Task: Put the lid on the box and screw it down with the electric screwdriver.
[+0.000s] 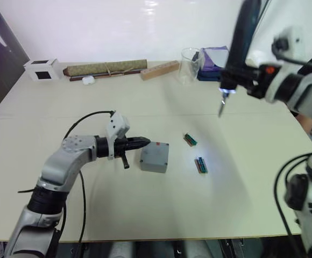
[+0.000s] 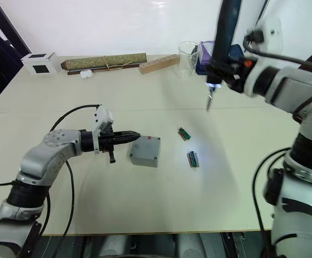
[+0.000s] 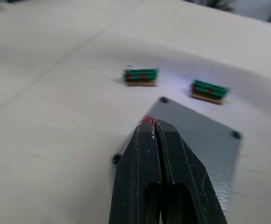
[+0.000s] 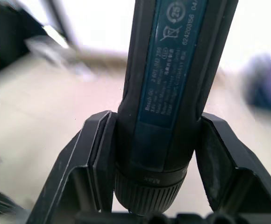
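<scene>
We take the box (image 1: 155, 157) as our landmark; it sits near the middle of the table (image 1: 145, 209) with the lid (image 3: 198, 140) already seated on it, screw holes showing at the corners and a small red mark at the edge nearest our left gripper (image 1: 144, 142); that gripper's fingers are pressed together on nothing, their tips at the lid's edge, though we cannot tell whether they touch it.

Our right gripper (image 4: 149, 154) is clamped around the electric screwdriver (image 1: 236, 48), which hangs upright well above and to the right of the box, bit down, a light glowing at its tip; the bit is far from any screw hole.

We judge the box and lid to be cast metal: stiff, fairly heavy, not fragile, but smooth enough to slide on the table under a sideways push; bracing it at a side wall or pressing on the lid's face seems the safest hold; the screwdriver is rigid and thick, best gripped around its lower barrel as now, and its thin bit could skate off a screw head.

Two green-brown blocks (image 1: 190, 140) (image 1: 201, 165) lie just right of the box; beyond it, along the far edge, are a white cube (image 1: 42, 69), a long roll (image 1: 105, 67), a wooden block (image 1: 160, 70), a glass beaker (image 1: 190, 64) and a purple box (image 1: 216, 58); the table is pale, matt and flat, against a white wall.
</scene>
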You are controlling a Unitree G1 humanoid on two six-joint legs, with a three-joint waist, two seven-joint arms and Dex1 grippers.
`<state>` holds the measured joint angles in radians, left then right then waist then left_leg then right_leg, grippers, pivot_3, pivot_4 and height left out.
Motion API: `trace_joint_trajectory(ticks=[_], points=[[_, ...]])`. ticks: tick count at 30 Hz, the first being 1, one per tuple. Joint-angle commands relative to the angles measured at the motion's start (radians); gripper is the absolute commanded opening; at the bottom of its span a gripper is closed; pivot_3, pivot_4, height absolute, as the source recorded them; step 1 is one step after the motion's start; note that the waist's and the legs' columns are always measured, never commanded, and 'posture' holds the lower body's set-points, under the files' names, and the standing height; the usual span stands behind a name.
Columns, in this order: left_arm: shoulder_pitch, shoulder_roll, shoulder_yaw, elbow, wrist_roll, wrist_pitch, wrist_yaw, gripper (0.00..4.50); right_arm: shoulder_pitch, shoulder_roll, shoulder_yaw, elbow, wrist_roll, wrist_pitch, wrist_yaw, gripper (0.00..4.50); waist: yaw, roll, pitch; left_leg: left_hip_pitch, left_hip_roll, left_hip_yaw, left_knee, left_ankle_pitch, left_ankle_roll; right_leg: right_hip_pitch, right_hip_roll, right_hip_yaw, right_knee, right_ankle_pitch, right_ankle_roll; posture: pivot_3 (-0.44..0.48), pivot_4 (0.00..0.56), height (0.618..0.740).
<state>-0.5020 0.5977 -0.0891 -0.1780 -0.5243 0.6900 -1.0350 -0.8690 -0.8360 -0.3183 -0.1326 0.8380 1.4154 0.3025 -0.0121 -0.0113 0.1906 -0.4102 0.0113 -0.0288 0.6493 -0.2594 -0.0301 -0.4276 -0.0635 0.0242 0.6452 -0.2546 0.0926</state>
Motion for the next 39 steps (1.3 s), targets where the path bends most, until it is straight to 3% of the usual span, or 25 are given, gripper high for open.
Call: trace_joint_trajectory(ticks=[1,5,9,21,28,32,34,39], points=[[-0.040,0.057,0.034,-0.082,-0.088,0.046,-0.083,0.00,0.050,-0.140,0.016,0.050,-0.018,0.100,0.076,2.13,-0.001,0.000,0.000,0.000,0.000,0.000,0.000,0.000,0.000,0.000,0.000,0.000,0.000,0.000,0.000,0.000,0.150,0.740],[-0.058,0.113,-0.005,-0.155,-0.096,0.043,-0.144,0.00,0.216,-0.279,0.119,0.045,-0.042,0.089,0.199,2.13,-0.007,0.001,0.001,0.000,0.001,0.000,-0.002,-0.001,0.001,-0.001,0.002,0.000,-0.001,-0.001,0.001,0.000,0.150,0.740],[-0.073,0.124,-0.057,-0.182,-0.059,0.008,-0.168,0.00,0.279,-0.327,0.196,0.140,-0.092,0.061,0.274,2.13,-0.015,0.002,0.002,0.002,0.002,0.002,-0.001,-0.001,0.001,-0.001,0.004,0.002,0.000,-0.001,0.001,0.000,0.150,0.740],[-0.059,0.104,-0.110,-0.214,-0.013,-0.024,-0.131,0.00,0.228,-0.291,0.376,0.346,-0.250,-0.062,0.398,2.13,-0.007,0.002,0.002,0.002,0.003,0.001,0.001,-0.001,0.001,0.000,0.005,0.002,0.000,-0.001,0.001,0.000,0.150,0.740],[-0.052,0.106,-0.103,-0.211,-0.024,-0.020,-0.133,0.00,0.228,-0.297,0.423,0.360,-0.309,-0.078,0.456,2.13,-0.004,0.002,0.002,0.002,0.003,0.001,0.001,-0.001,0.001,0.000,0.005,0.002,0.001,-0.001,0.001,0.000,0.150,0.740],[-0.079,0.100,-0.112,-0.145,-0.002,-0.043,-0.152,0.00,0.223,-0.291,0.453,0.357,-0.354,-0.109,0.472,3.84,-0.004,0.002,0.002,0.002,0.003,0.001,0.002,-0.001,0.001,0.000,0.005,0.002,0.001,-0.001,0.001,0.000,0.150,0.740],[-0.088,0.100,-0.111,-0.121,0.005,-0.048,-0.155,0.00,0.220,-0.295,0.451,0.347,-0.368,-0.122,0.478,4.31,-0.003,0.002,0.002,0.002,0.003,0.001,0.002,-0.001,0.001,0.000,0.005,0.002,0.001,-0.001,0.001,0.000,0.150,0.740],[-0.089,0.124,-0.091,-0.087,0.031,-0.072,-0.155,0.00,0.203,-0.312,0.428,0.348,-0.415,-0.168,0.476,4.46,-0.003,0.002,0.002,0.002,0.003,0.001,0.003,-0.001,0.001,0.000,0.005,0.002,0.001,-0.001,0.001,0.000,0.150,0.740]])
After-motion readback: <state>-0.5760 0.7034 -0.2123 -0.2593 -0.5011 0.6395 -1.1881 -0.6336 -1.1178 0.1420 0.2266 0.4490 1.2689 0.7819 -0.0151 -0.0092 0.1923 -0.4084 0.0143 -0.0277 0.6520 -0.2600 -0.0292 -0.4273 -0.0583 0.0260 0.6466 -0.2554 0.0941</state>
